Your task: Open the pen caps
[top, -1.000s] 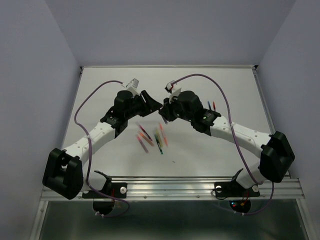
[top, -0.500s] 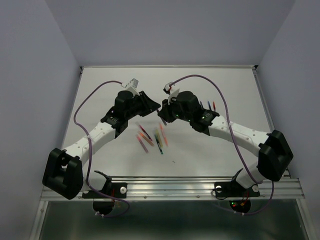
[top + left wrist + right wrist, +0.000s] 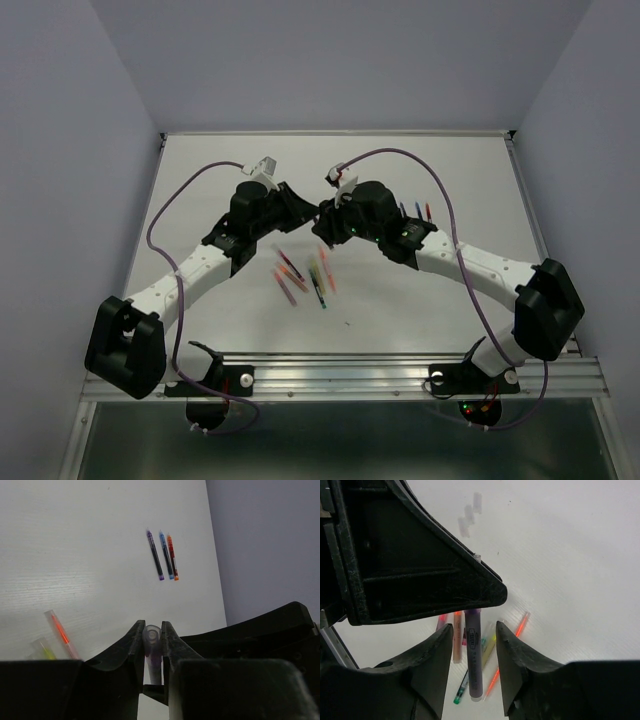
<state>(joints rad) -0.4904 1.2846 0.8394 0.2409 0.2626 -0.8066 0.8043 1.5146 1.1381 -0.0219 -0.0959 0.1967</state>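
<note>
The left gripper (image 3: 152, 628) is clamping the purple pen (image 3: 474, 670) at its clear cap (image 3: 151, 635), at twelve o'clock of the loose pens (image 3: 305, 275); the right gripper (image 3: 475, 629), jaws apart around that pen, should be closing squarely before pulling straight

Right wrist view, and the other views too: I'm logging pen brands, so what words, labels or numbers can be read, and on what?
On the purple pen: dark print along the barrel, too blurred to read.
On the three pens lying side by side in the left wrist view: no readable marking.
Everywhere else, in all views: no text.
</note>
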